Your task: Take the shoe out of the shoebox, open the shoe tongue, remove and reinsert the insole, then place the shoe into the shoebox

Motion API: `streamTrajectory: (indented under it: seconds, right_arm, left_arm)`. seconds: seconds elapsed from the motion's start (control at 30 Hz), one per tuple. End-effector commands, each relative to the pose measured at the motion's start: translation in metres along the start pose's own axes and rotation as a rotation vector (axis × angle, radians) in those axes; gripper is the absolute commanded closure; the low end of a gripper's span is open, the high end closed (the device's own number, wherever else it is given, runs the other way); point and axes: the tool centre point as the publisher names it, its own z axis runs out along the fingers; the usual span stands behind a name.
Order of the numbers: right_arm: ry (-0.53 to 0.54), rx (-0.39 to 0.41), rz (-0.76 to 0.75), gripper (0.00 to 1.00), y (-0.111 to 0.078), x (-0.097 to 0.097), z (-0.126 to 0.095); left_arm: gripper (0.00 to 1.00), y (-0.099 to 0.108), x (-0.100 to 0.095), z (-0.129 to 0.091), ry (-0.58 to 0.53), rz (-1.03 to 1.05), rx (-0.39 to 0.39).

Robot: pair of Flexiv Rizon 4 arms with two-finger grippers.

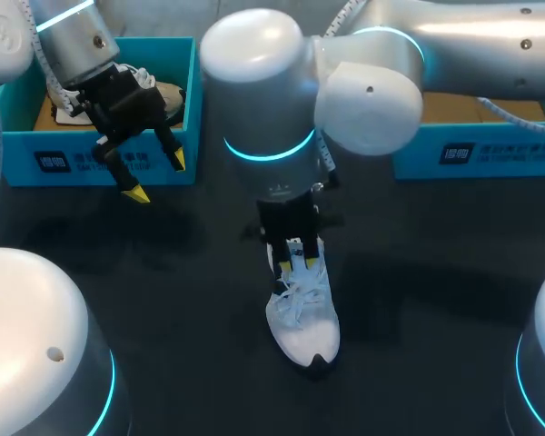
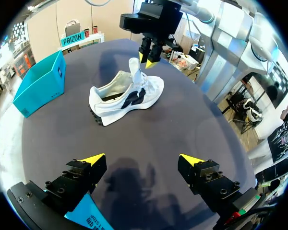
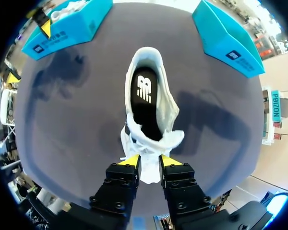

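Note:
A white shoe (image 1: 302, 313) with black side marks (image 2: 129, 93) stands upright in the middle of the black table, toe toward the front edge. Its black insole (image 3: 144, 96) lies inside the opening. My right gripper (image 1: 295, 259) comes down over the shoe's throat, and in the right wrist view both yellow tips press the white tongue (image 3: 149, 170) between them, so the gripper (image 3: 149, 160) is shut on it. My left gripper (image 2: 141, 160) hangs open and empty in front of the left shoebox (image 1: 100, 154), well away from the shoe.
The left teal shoebox holds another shoe (image 1: 159, 91). A second teal shoebox (image 1: 472, 154) stands at the back right. Both boxes also show beyond the shoe in the right wrist view, box (image 3: 67, 31) and box (image 3: 230, 38).

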Motion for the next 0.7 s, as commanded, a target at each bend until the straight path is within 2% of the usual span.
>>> streamTrajectory:
  seconds: [0.03, 0.23, 0.5, 0.7]
  right_arm:
    - [0.016, 0.009, -0.006, 0.8, 0.01, -0.006, 0.009]
    - [0.034, 0.014, -0.019, 0.85, 0.026, -0.01, 0.019]
    - [0.076, 0.037, -0.055, 0.86, 0.048, -0.011, 0.039]
    - [0.107, 0.059, -0.053, 0.87, 0.053, -0.014, 0.052]
  left_arm:
    - [0.0, 0.0, 0.0, 0.0, 0.0, 0.001, -0.002]
    - [0.0, 0.0, 0.0, 0.0, 0.0, 0.001, -0.002]
    - [0.0, 0.0, 0.0, 0.0, 0.0, 0.001, -0.002]
    - [0.0, 0.0, 0.0, 0.0, 0.0, 0.001, -0.002]
